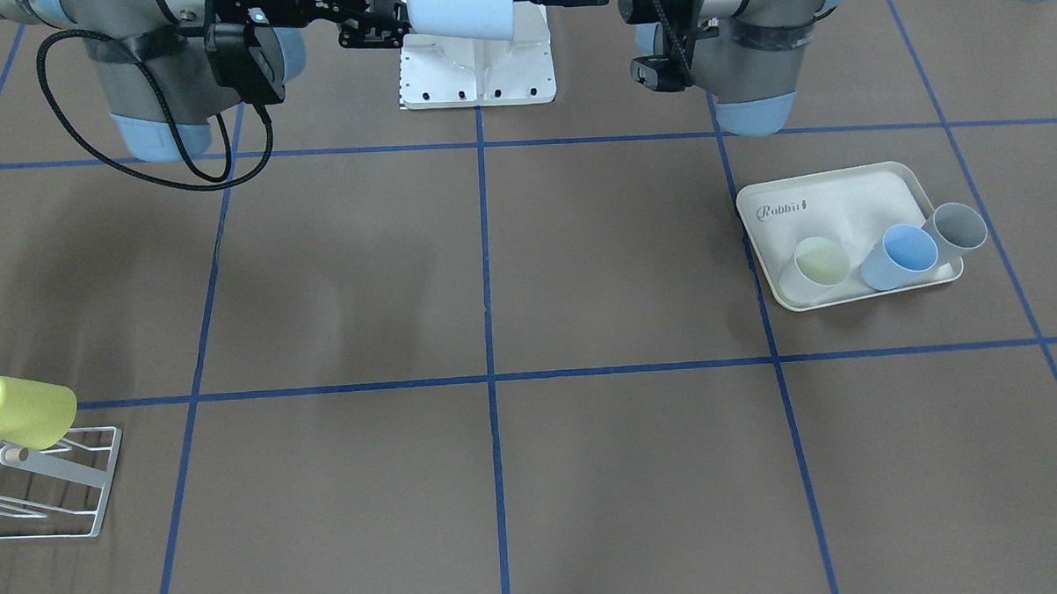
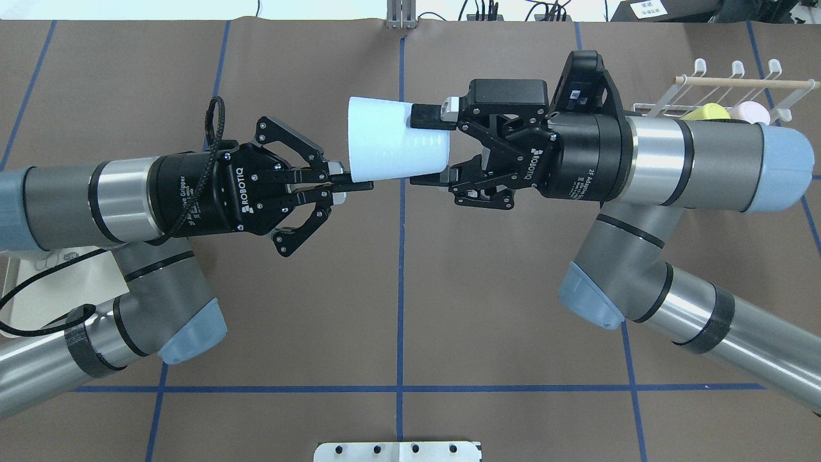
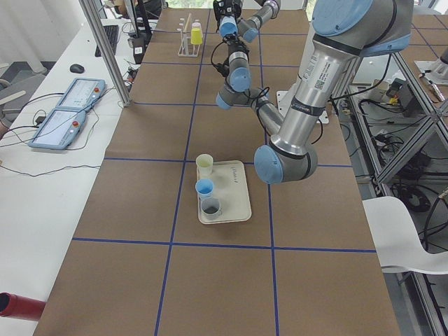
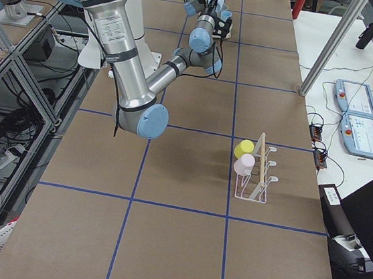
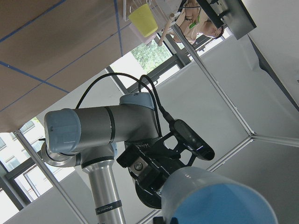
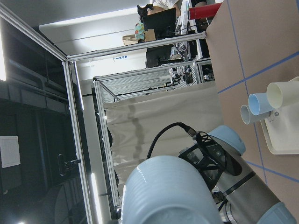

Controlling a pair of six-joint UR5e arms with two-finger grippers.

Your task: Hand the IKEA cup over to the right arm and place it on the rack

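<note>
A pale blue IKEA cup (image 2: 391, 141) hangs on its side in the air between both arms; it also shows in the front view (image 1: 461, 9). My left gripper (image 2: 343, 186) is shut on the lower wall of the cup's wide rim. My right gripper (image 2: 428, 149) straddles the narrow base end, its fingers (image 2: 426, 117) closing in on both sides. The white wire rack (image 2: 737, 82) with a wooden dowel stands beyond the right forearm. It carries a yellow cup (image 2: 704, 112) and a pink cup (image 2: 752, 111). The rack also shows in the front view (image 1: 56, 485).
A cream rabbit-print tray (image 1: 828, 200) on the robot's left side holds a cream cup (image 1: 819, 263), a blue cup (image 1: 903, 255) and a grey cup (image 1: 957, 227). The white robot base plate (image 1: 477, 79) sits on the table. Blue tape lines grid the brown table.
</note>
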